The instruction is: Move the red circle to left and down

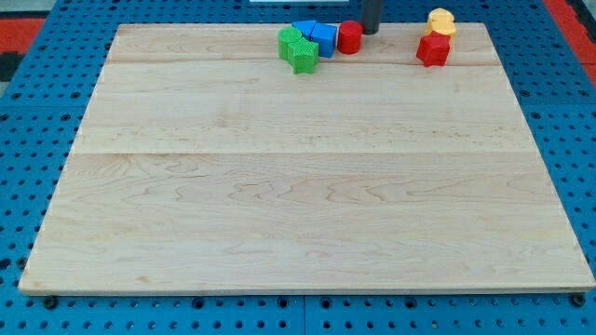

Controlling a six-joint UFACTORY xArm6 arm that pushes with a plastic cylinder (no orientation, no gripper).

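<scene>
The red circle (349,38), a short red cylinder, stands near the board's top edge, a little right of centre. My tip (371,32) is at the end of the dark rod, just to the right of the red circle and close to it, near the view's top. A blue block (319,36) lies right against the red circle's left side. Green blocks (298,48) sit left of the blue ones.
A red star-like block (433,49) sits near the board's top right, with a yellow block (440,21) just above it. The wooden board (307,186) lies on a blue perforated surface (19,112).
</scene>
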